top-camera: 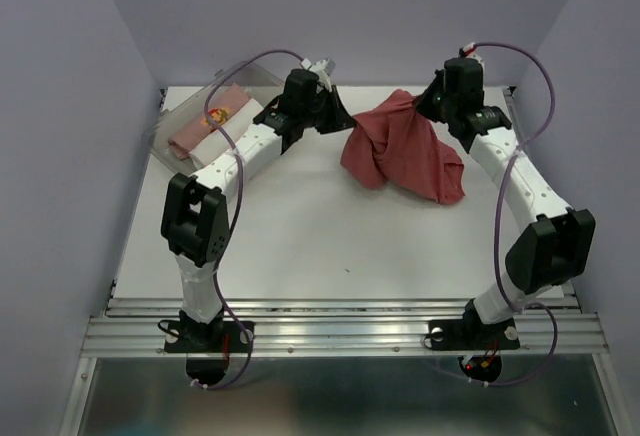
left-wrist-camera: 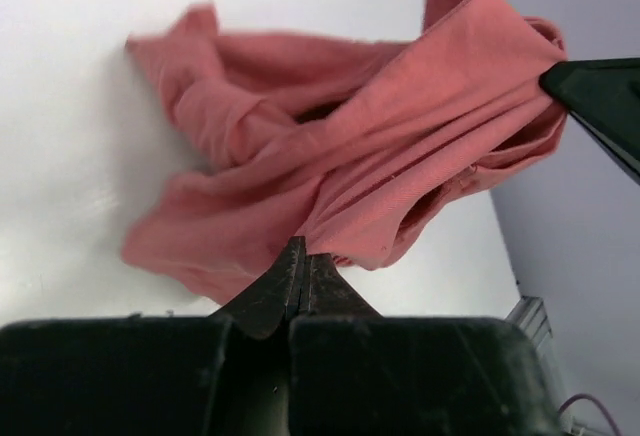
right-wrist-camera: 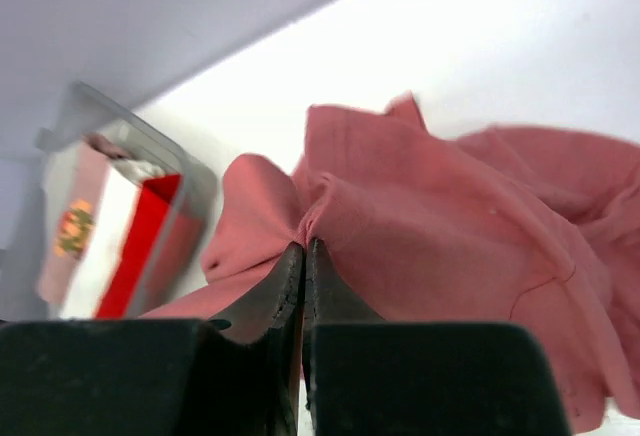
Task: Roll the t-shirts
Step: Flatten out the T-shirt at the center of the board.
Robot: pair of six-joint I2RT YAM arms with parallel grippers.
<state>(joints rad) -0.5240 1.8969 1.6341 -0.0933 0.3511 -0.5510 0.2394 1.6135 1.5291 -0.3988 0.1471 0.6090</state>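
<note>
Where the table (top-camera: 300, 246) runs to its far-left corner, a clear plastic tub (top-camera: 165, 138) sits with rolled bundles inside. The right wrist view shows them packed side by side: pale pink bundle (right-wrist-camera: 72, 226) with a yellow-red print, white bundle (right-wrist-camera: 108, 246), bright red bundle (right-wrist-camera: 145, 231).

Just right of the tub, the left gripper (top-camera: 336, 116) has its jaws pressed together on a pinch of the brick-red t-shirt (top-camera: 400, 151), at the cloth's left edge. The shirt is unrolled, bunched and creased, at far centre of the table. It drapes from both grips down onto the surface.

At the shirt's far right corner, the right gripper (top-camera: 428, 104) is likewise closed tight, with a fold of the same shirt nipped between its fingertips. Both arms reach in from the near edge.
</note>
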